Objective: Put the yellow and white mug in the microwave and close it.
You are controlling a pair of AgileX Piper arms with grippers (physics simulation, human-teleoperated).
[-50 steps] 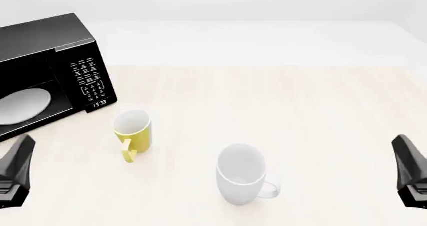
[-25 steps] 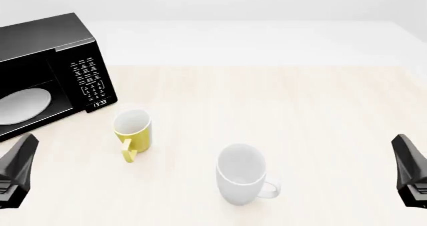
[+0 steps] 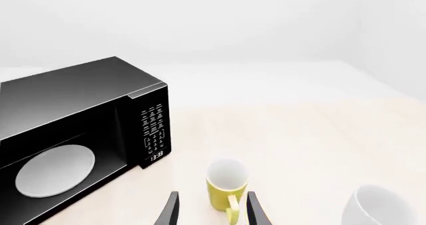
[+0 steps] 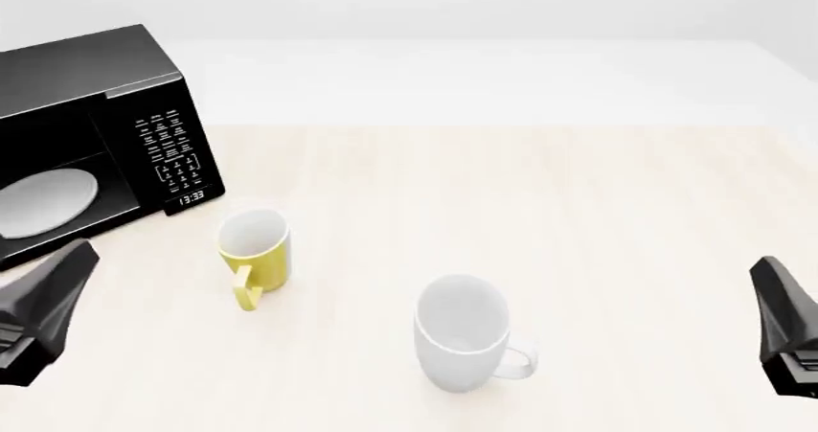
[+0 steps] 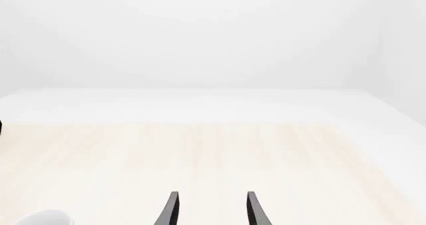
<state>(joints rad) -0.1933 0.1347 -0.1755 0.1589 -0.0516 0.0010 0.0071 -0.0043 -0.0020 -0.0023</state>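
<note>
The yellow and white mug (image 4: 253,250) stands upright on the light wood table, its handle toward the near side. It also shows in the left wrist view (image 3: 226,185). The black microwave (image 4: 96,125) stands at the far left; its cavity shows the white turntable plate (image 4: 45,202), and the door is out of view. My left gripper (image 4: 49,307) is open and empty, near the table's front left, short of the mug; in the left wrist view (image 3: 212,194) the mug lies ahead between the fingers. My right gripper (image 4: 786,322) is open and empty at the front right.
A larger all-white mug (image 4: 463,334) stands upright near the front middle, handle to the right; its rim shows in the right wrist view (image 5: 40,217). The keypad panel (image 4: 172,154) faces the table's middle.
My left gripper has moved a little to the right and forward, toward the yellow mug. The right gripper and both mugs have not moved.
</note>
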